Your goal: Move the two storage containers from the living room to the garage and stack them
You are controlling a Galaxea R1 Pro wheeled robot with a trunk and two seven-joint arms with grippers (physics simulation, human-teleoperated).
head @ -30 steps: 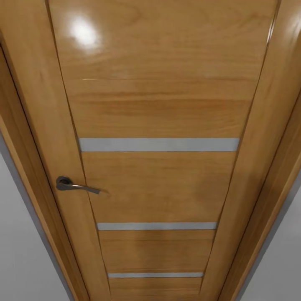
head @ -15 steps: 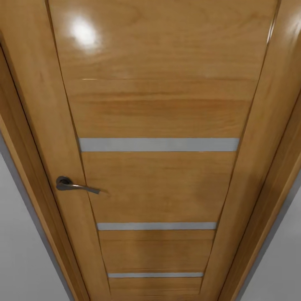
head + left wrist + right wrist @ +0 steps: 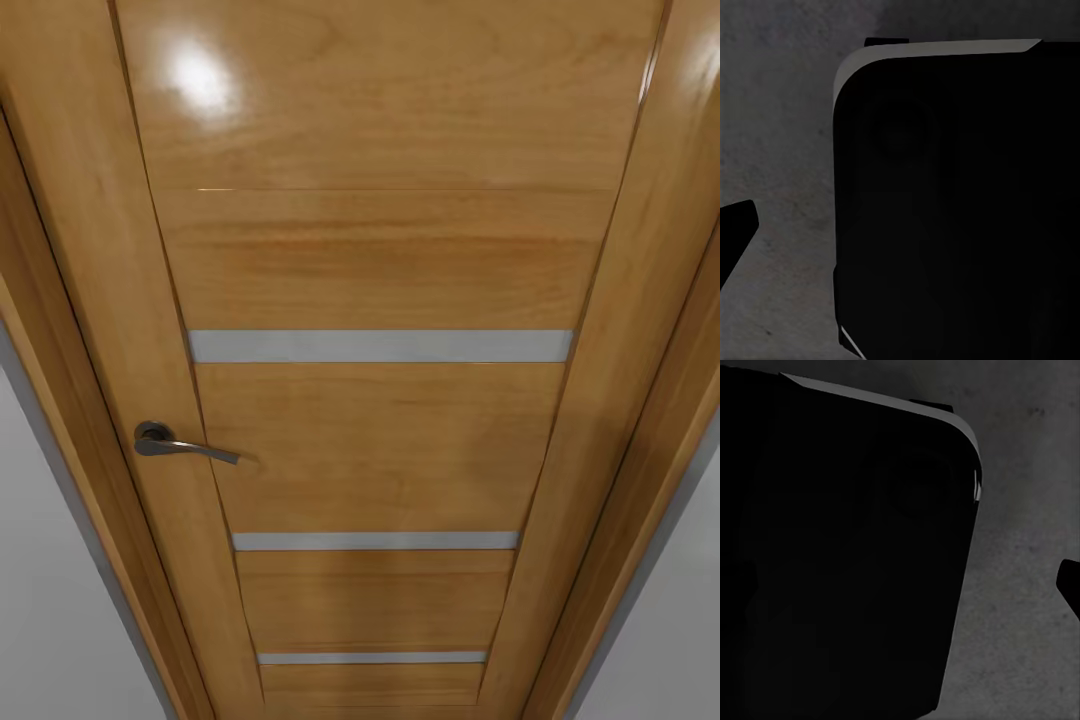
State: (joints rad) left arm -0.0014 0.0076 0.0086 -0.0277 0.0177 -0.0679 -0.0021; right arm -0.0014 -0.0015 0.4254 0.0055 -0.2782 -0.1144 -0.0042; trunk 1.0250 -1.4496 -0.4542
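Observation:
The two storage containers are out of view. The head view looks at a closed wooden door (image 3: 380, 270) from close up, with its dark metal lever handle (image 3: 185, 444) at the left. Both wrist views look down at the dark grey mottled concrete floor (image 3: 780, 135) (image 3: 1020, 585). One black fingertip (image 3: 736, 236) juts in at the edge of the left wrist view. Another black fingertip (image 3: 1069, 585) juts in at the edge of the right wrist view. Nothing shows between the fingers.
The door has three pale horizontal strips (image 3: 380, 346) and a wooden frame (image 3: 60, 300), with pale grey wall (image 3: 50, 600) on either side. A large black rounded part of the robot's own body (image 3: 960, 210) (image 3: 840, 555) stands over the floor in both wrist views.

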